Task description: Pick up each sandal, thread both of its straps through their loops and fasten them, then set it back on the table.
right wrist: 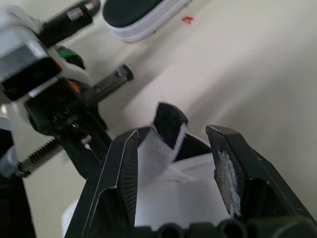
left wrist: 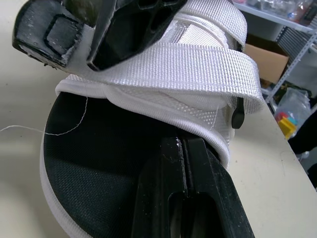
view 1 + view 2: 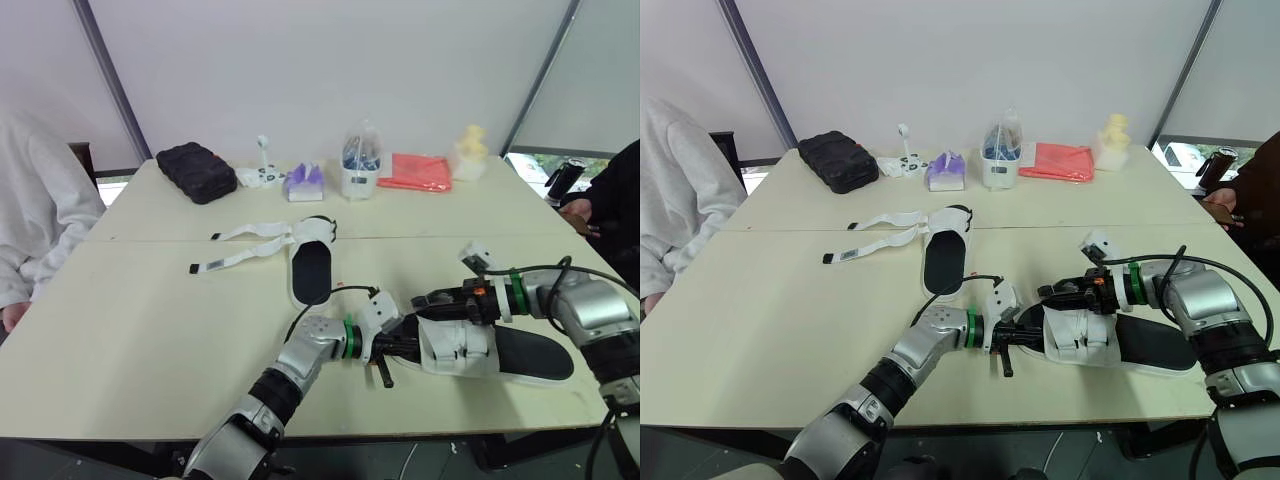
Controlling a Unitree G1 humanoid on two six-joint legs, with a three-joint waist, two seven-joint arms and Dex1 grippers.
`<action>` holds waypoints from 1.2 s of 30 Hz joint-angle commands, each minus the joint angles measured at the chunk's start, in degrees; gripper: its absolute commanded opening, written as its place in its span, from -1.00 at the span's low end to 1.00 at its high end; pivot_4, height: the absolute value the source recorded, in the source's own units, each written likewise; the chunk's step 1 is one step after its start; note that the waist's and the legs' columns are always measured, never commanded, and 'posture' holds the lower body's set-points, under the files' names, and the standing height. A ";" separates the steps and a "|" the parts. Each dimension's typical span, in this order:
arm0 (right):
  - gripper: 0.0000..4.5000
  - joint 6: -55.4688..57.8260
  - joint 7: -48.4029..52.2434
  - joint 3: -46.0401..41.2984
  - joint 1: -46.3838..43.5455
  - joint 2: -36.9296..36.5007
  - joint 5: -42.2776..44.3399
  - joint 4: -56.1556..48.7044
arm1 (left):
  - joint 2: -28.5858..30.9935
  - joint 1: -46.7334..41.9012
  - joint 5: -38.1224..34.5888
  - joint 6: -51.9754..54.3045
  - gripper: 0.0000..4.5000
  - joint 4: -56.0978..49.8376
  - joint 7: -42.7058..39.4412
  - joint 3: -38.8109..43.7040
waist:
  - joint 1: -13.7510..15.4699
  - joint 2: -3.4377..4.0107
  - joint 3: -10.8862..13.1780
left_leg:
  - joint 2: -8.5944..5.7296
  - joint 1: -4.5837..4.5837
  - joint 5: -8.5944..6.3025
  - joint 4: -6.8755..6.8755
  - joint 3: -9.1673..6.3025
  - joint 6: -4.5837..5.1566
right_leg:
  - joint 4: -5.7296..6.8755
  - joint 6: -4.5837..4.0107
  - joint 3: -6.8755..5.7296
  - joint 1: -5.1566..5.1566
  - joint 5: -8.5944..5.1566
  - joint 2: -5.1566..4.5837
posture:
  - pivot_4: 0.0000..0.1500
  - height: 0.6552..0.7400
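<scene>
Sandal (image 3: 535, 355) lay crosswise. The right gripper (image 1: 173, 133), above its middle, was closing on the strap (image 1: 178, 173); the left gripper (image 3: 392, 348), pinched narrow, sat at the end nearest it.

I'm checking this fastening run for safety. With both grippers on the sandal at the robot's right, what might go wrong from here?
1. The left gripper and right gripper crowd the same straps on the near sandal; they may collide or jam.
2. That sandal lies close to the table edge on the robot's right; a hard tug might drag it off.
3. A black cable loops beside the other sandal and could snag it.
</scene>
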 commanded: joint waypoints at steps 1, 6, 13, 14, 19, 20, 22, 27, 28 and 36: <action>-0.58 0.54 0.48 -2.61 -1.72 0.74 0.27 -0.26 | 1.12 1.99 2.90 3.22 -1.00 4.20 3.73 -0.31 | 0.05 0.00 0.00 | 0.00 0.00 0.00 0.00 0.00 -0.01 | 0.00 0.00 0.00 0.00 0.00 0.00 | 1.00 1.00; -0.98 2.67 0.45 -4.62 -1.21 1.07 1.62 -2.70 | 0.99 1.82 2.99 3.15 -1.00 4.49 3.55 -0.22 | 0.06 0.00 0.00 | -0.01 -0.01 -0.01 0.00 0.00 -0.01 | -0.01 0.00 0.01 0.00 0.00 -0.01 | 1.00 1.00; -0.98 7.31 -5.19 -14.26 -2.25 2.06 5.77 -3.00 | 0.99 1.91 2.98 3.08 -1.00 4.55 3.44 -0.13 | 0.03 0.00 0.01 | -0.01 -0.02 -0.01 0.00 0.00 -0.01 | -0.01 -0.01 0.01 -0.01 0.00 -0.02 | 1.00 1.00; -0.98 7.52 -6.31 -15.77 -2.28 2.16 6.11 -2.50 | 1.00 1.96 2.98 3.10 -1.00 4.54 3.45 -0.10 | -0.05 -0.01 0.01 | -0.01 -0.03 -0.01 0.00 0.01 -0.01 | 0.00 -0.01 0.02 -0.03 0.00 -0.02 | 1.00 1.00; -0.98 5.21 -9.33 -16.77 1.94 1.60 3.34 -2.14 | 1.00 1.99 2.92 3.18 -1.00 4.57 3.31 -0.16 | -0.16 0.04 0.04 | 0.01 -0.07 0.00 -0.05 0.02 -0.01 | 0.02 -0.03 0.06 -0.14 0.02 0.00 | 1.00 1.00; -0.98 4.03 -10.21 -15.50 3.24 1.48 1.56 -2.01 | 1.01 1.97 2.91 3.18 -1.00 4.61 3.26 -0.18 | -0.16 0.04 0.04 | 0.01 -0.06 0.00 -0.06 0.02 0.00 | 0.02 -0.03 0.06 -0.15 0.02 0.00 | 1.00 1.00; -0.98 2.04 -11.54 -13.50 4.77 1.54 -1.32 -1.37 | 1.00 1.93 2.92 3.18 -1.00 4.66 3.23 -0.20 | -0.20 0.04 0.04 | 0.01 -0.06 0.00 -0.06 0.02 -0.01 | 0.03 -0.03 0.06 -0.14 0.02 0.00 | 1.00 1.00; -0.98 -2.01 -12.05 -9.27 5.85 1.90 -6.48 0.39 | 0.98 1.86 3.01 3.15 -1.00 4.72 3.30 -0.27 | -0.59 0.02 0.00 | 0.00 -0.02 0.00 -0.06 0.02 -0.01 | 0.03 -0.02 0.05 -0.09 0.02 0.01 | 1.00 1.00; -0.98 -3.26 -11.59 -8.42 5.97 1.81 -7.30 0.07 | 1.02 1.87 3.03 3.15 -1.00 4.70 3.32 -0.28 | -0.65 0.00 0.00 | 0.00 -0.01 0.00 -0.06 0.02 -0.01 | 0.03 -0.02 0.04 -0.07 0.02 0.02 | 1.00 1.00; -0.32 -8.36 -11.42 -10.34 5.29 2.38 -7.88 1.02 | 1.15 1.90 3.30 1.66 -1.00 4.57 3.99 -0.20 | -1.08 -0.05 -0.02 | -0.02 0.03 0.01 -0.04 0.00 0.00 | 0.02 -0.01 0.02 0.01 0.02 0.01 | 1.00 1.00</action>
